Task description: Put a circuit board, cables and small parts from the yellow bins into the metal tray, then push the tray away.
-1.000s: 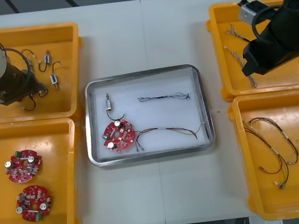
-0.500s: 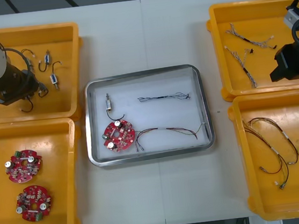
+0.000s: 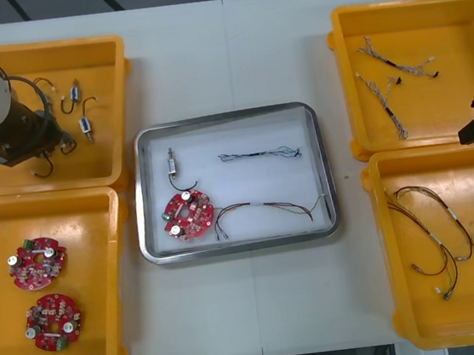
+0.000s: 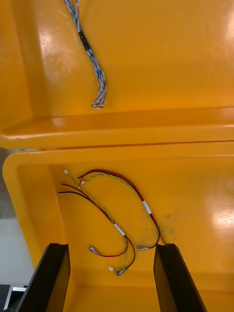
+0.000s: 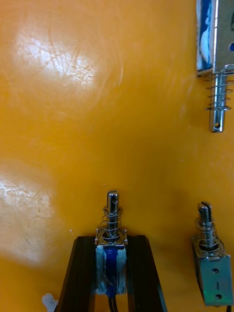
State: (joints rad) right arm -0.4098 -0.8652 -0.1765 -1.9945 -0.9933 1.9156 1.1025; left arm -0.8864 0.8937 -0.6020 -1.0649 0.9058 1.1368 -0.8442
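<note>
Left gripper [image 5: 112, 242] has its jaws clamped on a small metal part [image 5: 111, 226] in the far-left-corner yellow bin [image 3: 102, 81], probably to lift it. Right gripper [image 4: 111, 248] hangs at the table's right edge, jaws apart.

The light table [image 3: 232, 58] bears a metal tray [image 3: 226, 115] at its centre. Four yellow bins lie around the tray, apart from it: one bin [image 3: 51, 46] at ten o'clock, one [image 3: 51, 197] at eight, one [image 3: 389, 6] at two, one [image 3: 384, 246] at four. Each side's pair sits rim to rim.
</note>
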